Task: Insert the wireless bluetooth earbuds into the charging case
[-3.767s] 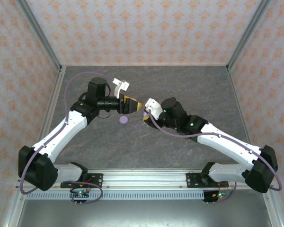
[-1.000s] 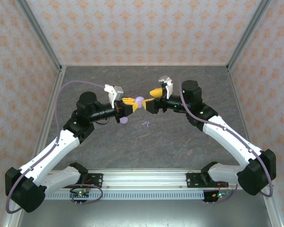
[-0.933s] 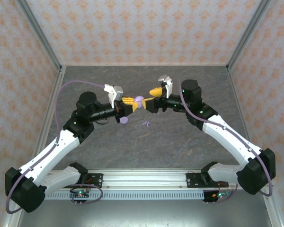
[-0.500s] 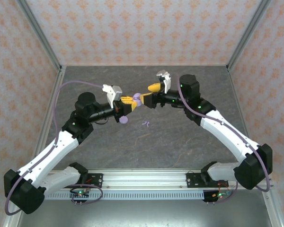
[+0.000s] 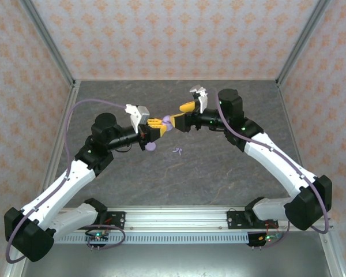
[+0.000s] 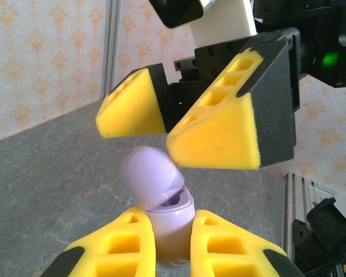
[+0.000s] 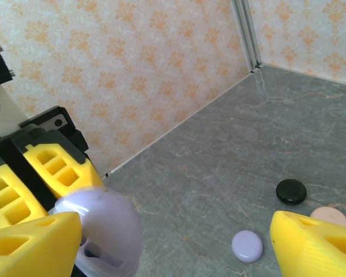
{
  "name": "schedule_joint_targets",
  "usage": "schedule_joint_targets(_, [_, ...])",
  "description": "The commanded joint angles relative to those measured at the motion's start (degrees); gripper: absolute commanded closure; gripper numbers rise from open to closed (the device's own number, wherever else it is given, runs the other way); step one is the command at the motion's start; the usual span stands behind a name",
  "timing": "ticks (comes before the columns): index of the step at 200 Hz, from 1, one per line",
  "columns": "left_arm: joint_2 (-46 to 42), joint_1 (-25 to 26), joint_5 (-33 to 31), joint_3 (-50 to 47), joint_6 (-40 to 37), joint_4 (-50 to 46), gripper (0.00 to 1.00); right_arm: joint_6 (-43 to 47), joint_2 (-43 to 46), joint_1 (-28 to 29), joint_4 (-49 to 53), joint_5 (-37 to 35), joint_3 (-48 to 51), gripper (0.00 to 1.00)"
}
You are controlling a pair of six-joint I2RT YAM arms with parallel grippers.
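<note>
My left gripper (image 6: 172, 238) is shut on the base of a lilac charging case (image 6: 172, 222), held above the table. The case's domed lid (image 6: 150, 175) is hinged open and tilted left. My right gripper (image 6: 143, 137) stands open just above it, one yellow finger (image 7: 32, 242) close against the lid (image 7: 106, 231). From above, the left gripper (image 5: 157, 126) and right gripper (image 5: 181, 114) meet at the case (image 5: 167, 120). Tiny lilac earbuds (image 5: 176, 152) lie on the table below.
On the grey table lie a lilac disc (image 7: 247, 246), also seen from above (image 5: 151, 146), a black disc (image 7: 291, 191) and a pink disc (image 7: 328, 215). Patterned walls enclose the table on three sides.
The right gripper has moved clearly up, closing in on the case held by the left gripper. The left arm has clearly shifted.
</note>
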State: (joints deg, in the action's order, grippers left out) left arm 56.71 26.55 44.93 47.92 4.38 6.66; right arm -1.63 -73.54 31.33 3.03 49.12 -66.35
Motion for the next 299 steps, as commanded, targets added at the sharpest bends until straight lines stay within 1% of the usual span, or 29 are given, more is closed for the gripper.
schedule_joint_targets(1, [-1.06,0.57,1.09,-0.87,-1.48,-0.43,0.92,1.86,2.30,-0.35,-0.35,3.72,-1.50,0.15])
schedule_joint_targets(34, [-1.84,0.61,1.35,-1.39,-1.51,-0.01,0.93,8.44,4.37,-0.58,4.97,9.16,-0.78,0.15])
schedule_joint_targets(47, [-2.03,0.61,2.30,-1.64,-1.08,1.26,0.93,10.15,3.85,-0.59,6.26,12.18,-1.00,0.22])
schedule_joint_targets(59, [-2.20,0.61,3.49,-1.69,-0.54,2.40,0.93,11.06,2.91,-0.72,7.01,15.29,-1.49,0.25])
schedule_joint_targets(88, [-3.23,0.61,6.25,-2.05,0.50,4.28,0.94,12.95,0.86,-0.74,7.59,20.76,-2.61,0.29])
schedule_joint_targets(109, [-4.22,0.65,7.01,-2.10,0.58,4.31,0.94,13.57,-0.13,-0.67,8.14,21.95,-3.55,0.32])
schedule_joint_targets(143, [-4.54,0.70,7.19,-2.06,0.62,4.07,0.94,14.02,-0.99,-0.65,8.64,24.35,-4.49,0.41])
schedule_joint_targets(190, [-3.63,1.09,7.37,-1.63,0.54,4.06,0.94,14.16,-1.19,-0.47,8.82,25.67,-5.41,0.57])
schedule_joint_targets(230, [-2.84,1.56,7.36,-1.23,0.72,4.42,0.94,14.38,-2.05,0.06,9.45,26.52,-6.19,0.68])
schedule_joint_targets(253, [-2.82,1.64,6.93,-1.16,0.50,4.24,0.94,15.74,-1.79,0.11,11.44,26.03,-6.54,0.74])
schedule_joint_targets(260, [-2.83,1.64,6.76,-1.09,0.52,4.09,0.92,15.87,-1.64,0.07,11.74,25.87,-6.62,0.75])
schedule_joint_targets(276, [-2.83,1.67,6.53,-1.12,0.46,3.92,0.84,15.95,-1.12,0.07,11.97,25.64,-6.70,0.78])
schedule_joint_targets(293, [-2.66,1.64,6.44,-1.16,0.45,3.97,0.74,15.88,-0.73,0.09,11.91,25.12,-6.69,0.79])
schedule_joint_targets(299, [-2.57,1.62,6.36,-1.14,0.51,3.91,0.68,15.78,-0.57,0.10,11.88,25.01,-6.72,0.79])
